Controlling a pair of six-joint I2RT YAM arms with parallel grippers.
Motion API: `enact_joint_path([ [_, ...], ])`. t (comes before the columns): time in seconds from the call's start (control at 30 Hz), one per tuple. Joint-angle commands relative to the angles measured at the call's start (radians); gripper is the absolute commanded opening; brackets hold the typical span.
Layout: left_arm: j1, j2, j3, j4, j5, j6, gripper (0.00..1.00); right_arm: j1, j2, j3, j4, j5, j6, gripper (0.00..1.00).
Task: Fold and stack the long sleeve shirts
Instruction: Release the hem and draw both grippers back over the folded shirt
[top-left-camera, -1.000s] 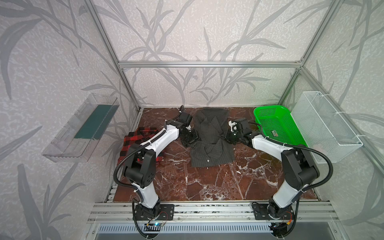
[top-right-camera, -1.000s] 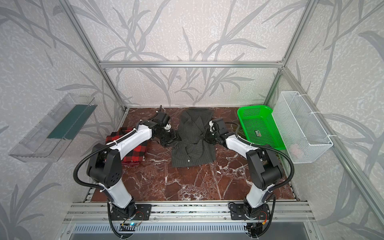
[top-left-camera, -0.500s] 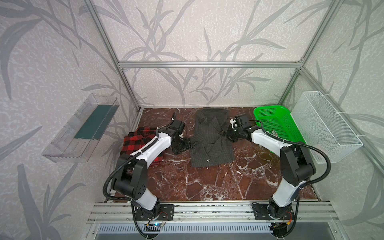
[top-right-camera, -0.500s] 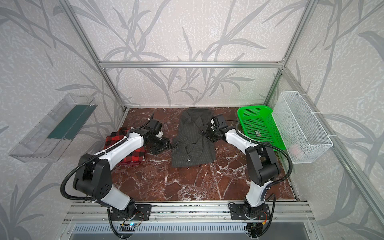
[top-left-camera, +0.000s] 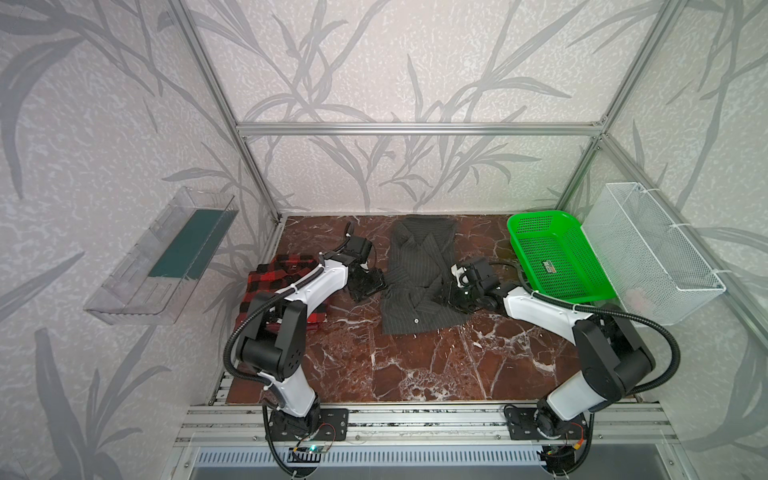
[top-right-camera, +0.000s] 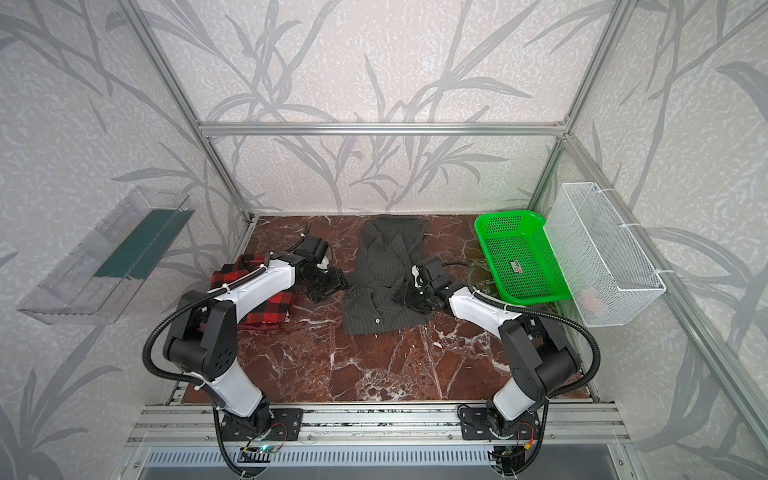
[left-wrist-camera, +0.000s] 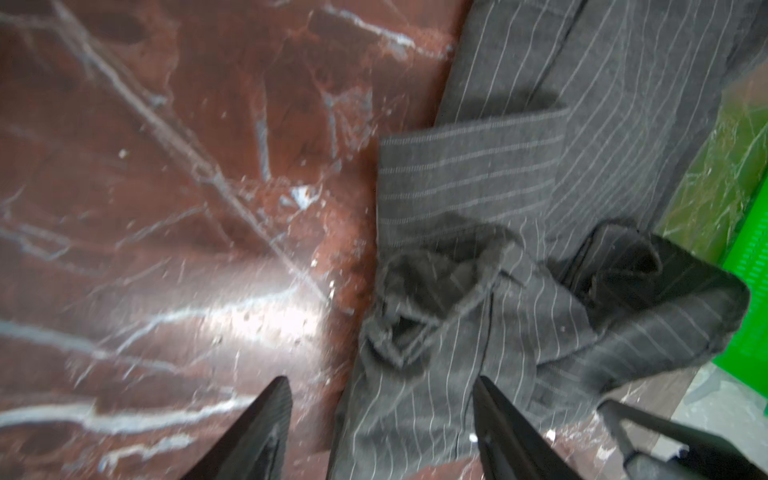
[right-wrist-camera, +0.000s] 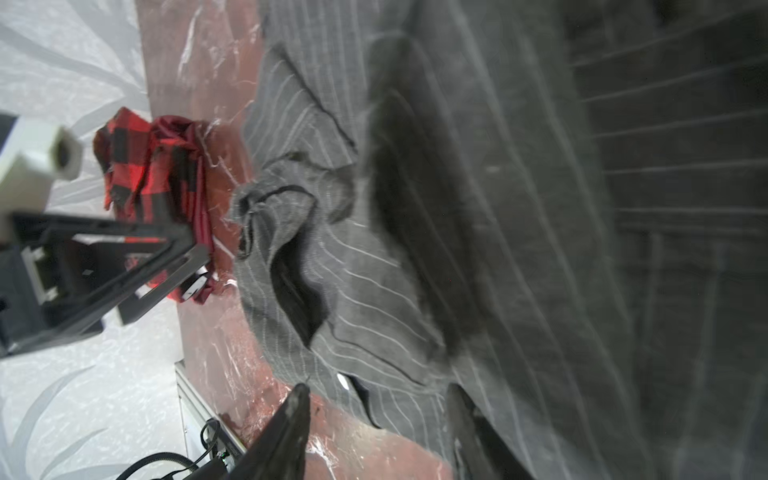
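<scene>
The charcoal pinstripe long sleeve shirt (top-left-camera: 419, 282) (top-right-camera: 386, 286) lies partly folded at the back middle of the marble table, sleeves bunched across its front. The red-and-black plaid shirt (top-left-camera: 286, 282) (top-right-camera: 266, 299) lies folded at the left, partly under my left arm. My left gripper (top-left-camera: 368, 284) (top-right-camera: 326, 284) is open at the charcoal shirt's left edge; in the left wrist view its jaws (left-wrist-camera: 380, 399) straddle that edge of the cloth (left-wrist-camera: 498, 187). My right gripper (top-left-camera: 451, 295) (top-right-camera: 409, 297) is open low over the shirt's right front part, its jaws (right-wrist-camera: 378, 399) astride the hem (right-wrist-camera: 498, 208).
A green plastic basket (top-left-camera: 557, 257) (top-right-camera: 519, 257) stands at the back right, beside a white wire basket (top-left-camera: 652, 253) hung on the right wall. A clear shelf (top-left-camera: 166, 257) hangs on the left wall. Bare marble (top-left-camera: 415, 365) fills the front, ending at an aluminium rail (top-left-camera: 415, 415).
My right gripper has come forward along the charcoal shirt's right side and its jaws have widened. My left gripper has drawn back leftward to the shirt's left edge.
</scene>
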Motion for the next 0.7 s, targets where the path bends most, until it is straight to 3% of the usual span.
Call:
enact_joint_path([
  [0.0, 0.0, 0.04, 0.062, 0.03, -0.021, 0.0, 0.7, -0.01, 0.048, -0.017, 0.09, 0.027, 0.021, 0.52],
  [0.3, 0.0, 0.17, 0.147, 0.03, -0.053, 0.027, 0.68, -0.007, 0.095, -0.003, 0.104, 0.042, 0.007, 0.47],
  [0.67, -0.04, 0.24, 0.262, 0.034, -0.047, 0.037, 0.5, -0.005, 0.124, -0.001, 0.193, -0.034, 0.027, 0.15],
])
